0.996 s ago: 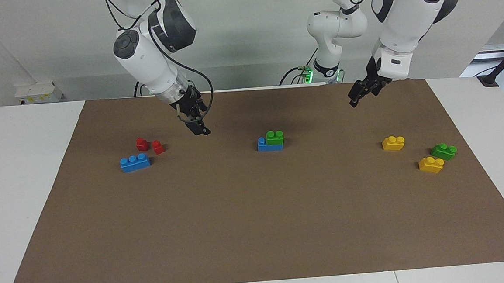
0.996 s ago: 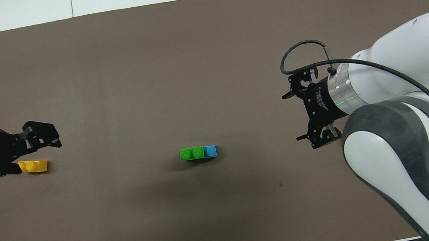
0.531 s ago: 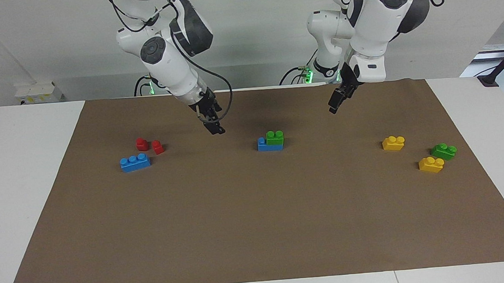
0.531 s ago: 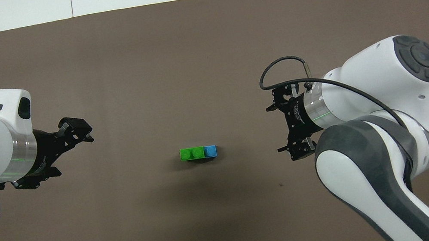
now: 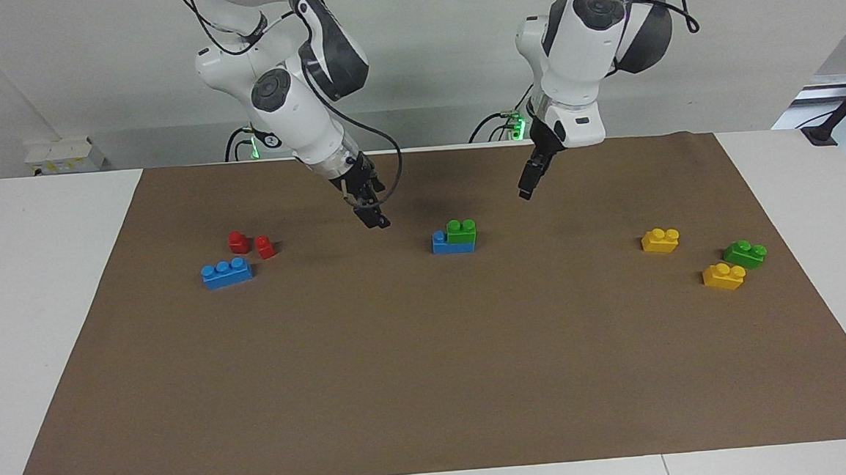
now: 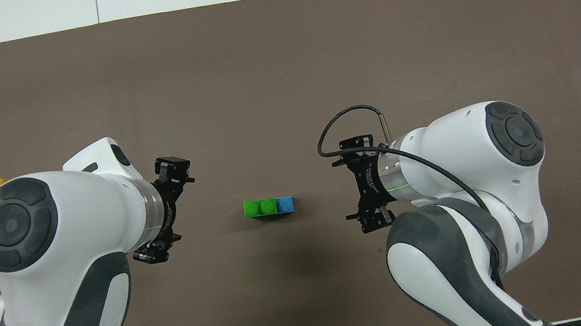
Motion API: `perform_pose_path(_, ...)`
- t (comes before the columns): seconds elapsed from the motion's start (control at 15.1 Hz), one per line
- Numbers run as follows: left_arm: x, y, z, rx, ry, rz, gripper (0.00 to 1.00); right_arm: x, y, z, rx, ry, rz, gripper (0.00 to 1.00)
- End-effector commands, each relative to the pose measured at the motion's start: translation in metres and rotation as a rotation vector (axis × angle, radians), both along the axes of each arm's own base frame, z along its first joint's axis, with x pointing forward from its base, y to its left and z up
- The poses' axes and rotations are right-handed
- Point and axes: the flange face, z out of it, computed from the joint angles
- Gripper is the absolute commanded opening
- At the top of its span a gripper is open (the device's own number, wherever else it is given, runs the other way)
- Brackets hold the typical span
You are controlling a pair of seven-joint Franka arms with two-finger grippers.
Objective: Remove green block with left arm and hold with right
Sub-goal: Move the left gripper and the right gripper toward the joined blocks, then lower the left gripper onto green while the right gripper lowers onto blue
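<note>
Mid-surface (image 5: 432, 384), on matte brown mat, glossy green block (image 5: 461, 231) w/ two round studs sat pressed onto a longer blue brick (image 5: 447, 245), away from all edges. Left end effector (image 5: 527, 185) hung over mat toward left arm's end of the stack; right end effector (image 5: 375, 219) toward right arm's end. Grip state of both: open. Vs 0.5 s ago both had closed in on the stack; bricks hadn't moved. Second green brick (image 5: 745, 254) lay beside two yellow ones near left arm's edge.

White table (image 5: 45, 305) carries a brown mat (image 5: 432, 384) scattered with toy bricks
</note>
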Motion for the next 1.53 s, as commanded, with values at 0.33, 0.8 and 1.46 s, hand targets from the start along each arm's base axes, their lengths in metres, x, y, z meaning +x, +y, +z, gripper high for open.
perform_pose_path(0.33,0.008,-0.038,-0.051,-0.039,0.021,0.309,1.0,-0.004,0.027,-0.033,0.036,-0.031,-0.012,1.0)
perform_pose_path(0.8,0.008,-0.063,-0.088,-0.029,0.043,0.389,1.0,-0.006,0.036,-0.062,0.025,-0.035,-0.022,1.0)
perform_pose_path(1.46,-0.016,-0.084,-0.118,0.008,0.086,0.436,1.0,-0.012,0.061,-0.105,0.029,-0.023,-0.021,1.0)
